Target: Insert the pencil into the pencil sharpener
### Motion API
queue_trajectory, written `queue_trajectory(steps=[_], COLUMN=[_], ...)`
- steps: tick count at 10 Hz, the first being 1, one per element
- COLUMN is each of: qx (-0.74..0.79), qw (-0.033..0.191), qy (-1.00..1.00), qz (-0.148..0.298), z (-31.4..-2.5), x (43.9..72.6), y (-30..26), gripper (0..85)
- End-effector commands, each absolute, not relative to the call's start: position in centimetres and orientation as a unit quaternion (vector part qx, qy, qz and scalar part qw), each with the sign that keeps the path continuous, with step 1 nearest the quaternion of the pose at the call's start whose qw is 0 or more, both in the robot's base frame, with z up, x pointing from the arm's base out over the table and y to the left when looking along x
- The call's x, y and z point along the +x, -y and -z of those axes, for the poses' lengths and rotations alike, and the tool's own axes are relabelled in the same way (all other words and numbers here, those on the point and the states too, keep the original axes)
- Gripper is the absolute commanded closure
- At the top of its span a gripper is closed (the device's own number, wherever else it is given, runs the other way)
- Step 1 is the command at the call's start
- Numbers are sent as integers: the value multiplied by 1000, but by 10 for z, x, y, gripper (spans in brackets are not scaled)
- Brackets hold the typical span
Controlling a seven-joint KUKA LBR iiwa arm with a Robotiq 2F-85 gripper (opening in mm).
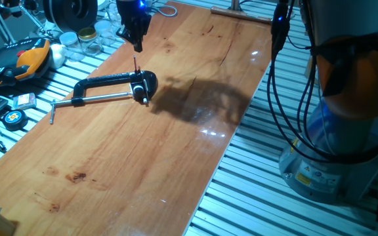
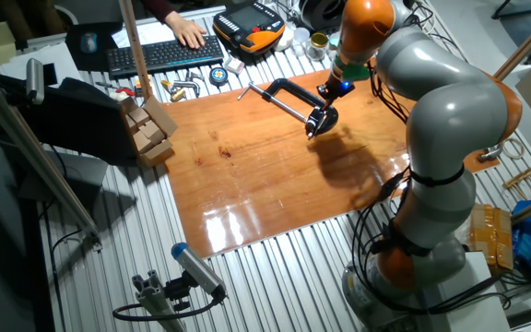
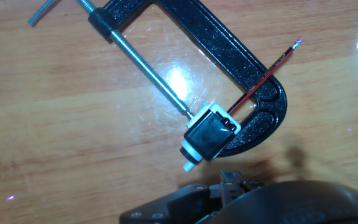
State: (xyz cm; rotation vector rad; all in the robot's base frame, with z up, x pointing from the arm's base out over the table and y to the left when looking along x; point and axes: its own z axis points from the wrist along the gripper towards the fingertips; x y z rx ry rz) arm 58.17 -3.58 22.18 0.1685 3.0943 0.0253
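The thin red pencil [image 3: 266, 74] has one end stuck in the small black pencil sharpener [image 3: 209, 135], which has a pale end. A black C-clamp [image 3: 229, 56] pins the sharpener with its silver screw rod [image 3: 148, 71]. In one fixed view the pencil [image 1: 135, 64] stands nearly upright out of the sharpener [image 1: 138, 88]. My gripper [image 1: 138, 47] hangs just above the pencil's top, apart from it. Its fingers taper close together with nothing between them, and the gap is too small to judge. The other fixed view shows the gripper [image 2: 325, 90] over the clamp [image 2: 289, 97].
The clamp lies on a wooden board [image 1: 176, 151] over a slatted metal table. Jars, an orange robot teach pendant and a tape measure [image 1: 13, 118] sit off the board's left edge. Cardboard boxes [image 2: 150, 129] and a keyboard [image 2: 159, 53] lie beyond it.
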Motion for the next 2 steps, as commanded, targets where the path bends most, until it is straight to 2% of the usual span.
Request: queue_trajectory(steps=[1, 2], qx=[54, 54], qw=[21, 21], qy=[-998, -998], qz=[-8, -8], z=[-222, -222], x=[582, 582], y=[36, 35], gripper=[850, 850])
